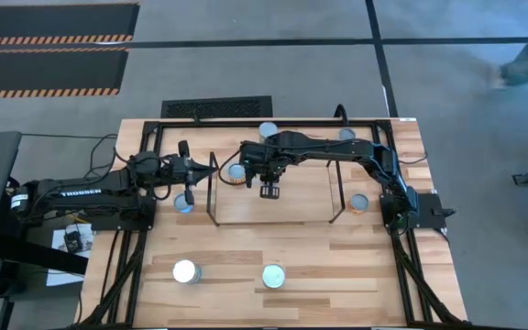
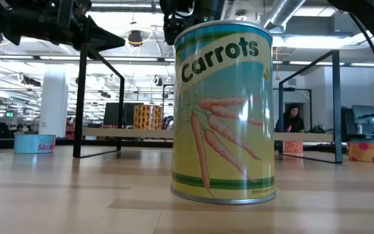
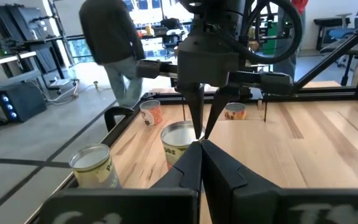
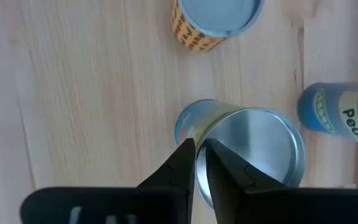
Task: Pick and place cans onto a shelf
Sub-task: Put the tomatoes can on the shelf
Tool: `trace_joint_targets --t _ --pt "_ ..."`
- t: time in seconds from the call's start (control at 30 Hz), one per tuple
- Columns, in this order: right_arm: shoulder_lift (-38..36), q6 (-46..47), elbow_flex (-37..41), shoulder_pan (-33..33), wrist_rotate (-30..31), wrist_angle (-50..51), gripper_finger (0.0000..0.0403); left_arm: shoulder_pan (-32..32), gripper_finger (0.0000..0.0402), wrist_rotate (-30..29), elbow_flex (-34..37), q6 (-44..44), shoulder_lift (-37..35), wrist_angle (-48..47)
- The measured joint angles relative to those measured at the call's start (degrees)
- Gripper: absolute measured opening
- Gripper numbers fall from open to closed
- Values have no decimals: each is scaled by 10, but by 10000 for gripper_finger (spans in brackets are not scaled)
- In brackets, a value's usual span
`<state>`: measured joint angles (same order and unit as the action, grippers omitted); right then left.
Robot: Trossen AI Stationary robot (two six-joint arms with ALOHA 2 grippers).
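My right gripper point(image 4: 197, 158) points steeply down over the shelf point(image 1: 301, 197), its fingers a narrow gap apart at the rim of a silver-topped can point(image 4: 253, 149). This can stands upright on the light wood and is hidden under the arm in the high view. An orange-labelled can point(image 1: 236, 171) stands on the shelf just beyond it. A Peas can point(image 4: 347, 118) stands toward the table's far edge. My left gripper point(image 1: 214, 170) waits level and shut at the shelf's left end, short of the can point(image 3: 178, 140). My right gripper comes from above, its two fingertips at one side of the can's top rim point(image 4: 205, 130), a narrow gap between them. Whether they touch the rim, I cannot tell. The can stands upright on its base.
A Carrots can point(image 2: 223, 110) and another can point(image 1: 186, 271) stand near the table's front edge. More cans stand at the shelf's left point(image 1: 183, 202), right point(image 1: 359, 202) and far right point(image 1: 346, 135). Black wire uprights point(image 1: 211, 188) close the shelf's ends. A person point(image 3: 110, 37) walks beyond the table.
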<state>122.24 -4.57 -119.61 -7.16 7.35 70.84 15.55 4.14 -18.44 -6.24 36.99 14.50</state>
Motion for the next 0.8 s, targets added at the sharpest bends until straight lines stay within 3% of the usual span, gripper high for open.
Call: trace_joint_targets --t 0.17,0.4,0.8 --pt "-8 -13 1 0 1 25 57 0 0 0 0 0 0 0" --pt "-36 -6 0 -11 20 102 8 0 0 1 0 0 0 -1" --pt "-9 -29 2 -43 15 123 5 0 0 1 0 0 0 -2"
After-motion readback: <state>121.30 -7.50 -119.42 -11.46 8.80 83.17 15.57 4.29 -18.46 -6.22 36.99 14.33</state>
